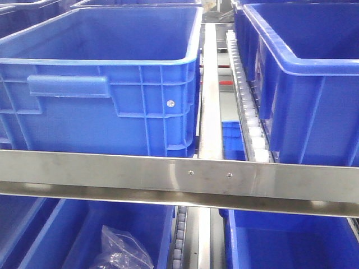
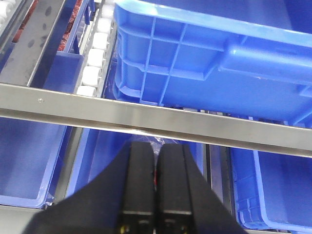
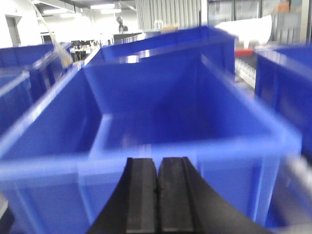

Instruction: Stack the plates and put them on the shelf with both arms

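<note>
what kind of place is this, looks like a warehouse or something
Probably a warehouse or factory parts store: big blue plastic crates sit on a brushed stainless-steel flow rack with white roller tracks, and the right wrist view shows an open industrial hall behind.

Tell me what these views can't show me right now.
- Plates: in no view.
- Clear bag in the lower crate, front view: cut off by the bottom edge, contents unreadable.
- Right wrist view: motion-blurred; crate detail lost.
- Left gripper and right gripper: shut, holding nothing visible.
</note>
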Robot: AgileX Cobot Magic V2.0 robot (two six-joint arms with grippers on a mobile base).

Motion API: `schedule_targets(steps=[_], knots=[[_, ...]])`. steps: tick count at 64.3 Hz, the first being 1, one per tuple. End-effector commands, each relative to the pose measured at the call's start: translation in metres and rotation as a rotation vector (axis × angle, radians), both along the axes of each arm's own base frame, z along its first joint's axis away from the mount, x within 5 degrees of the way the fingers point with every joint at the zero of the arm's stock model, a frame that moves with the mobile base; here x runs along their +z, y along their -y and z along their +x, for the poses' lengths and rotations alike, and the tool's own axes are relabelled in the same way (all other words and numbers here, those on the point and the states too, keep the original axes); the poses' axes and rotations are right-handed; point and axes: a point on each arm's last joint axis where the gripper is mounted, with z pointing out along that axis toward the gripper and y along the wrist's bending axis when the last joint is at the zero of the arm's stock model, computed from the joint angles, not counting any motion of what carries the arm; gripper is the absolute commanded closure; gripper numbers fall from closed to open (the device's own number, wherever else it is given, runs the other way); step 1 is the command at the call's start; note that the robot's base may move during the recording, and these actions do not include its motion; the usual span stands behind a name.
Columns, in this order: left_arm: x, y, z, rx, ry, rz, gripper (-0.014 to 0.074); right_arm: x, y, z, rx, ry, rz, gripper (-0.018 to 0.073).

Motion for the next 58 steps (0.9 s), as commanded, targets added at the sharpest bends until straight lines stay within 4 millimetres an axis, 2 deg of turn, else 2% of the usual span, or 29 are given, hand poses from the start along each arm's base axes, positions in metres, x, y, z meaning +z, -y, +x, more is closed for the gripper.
schedule_targets(steps=[1, 5, 58], knots=[[0.016, 0.001, 0.006, 0.007, 0.1, -0.029, 0.0514, -0.003, -0.002, -0.002, 0.021, 0.118, 0.014, 0.0512], [0.015, 0.001, 0.006, 0.006, 0.096, -0.029, 0.0514, -0.006, -0.001, -0.001, 0.023, 0.063, 0.053, 0.0512], [0.016, 0.001, 0.006, 0.006, 0.099, -0.029, 0.0514, -0.013, -0.001, 0.0, 0.026, 0.004, 0.102, 0.0512]])
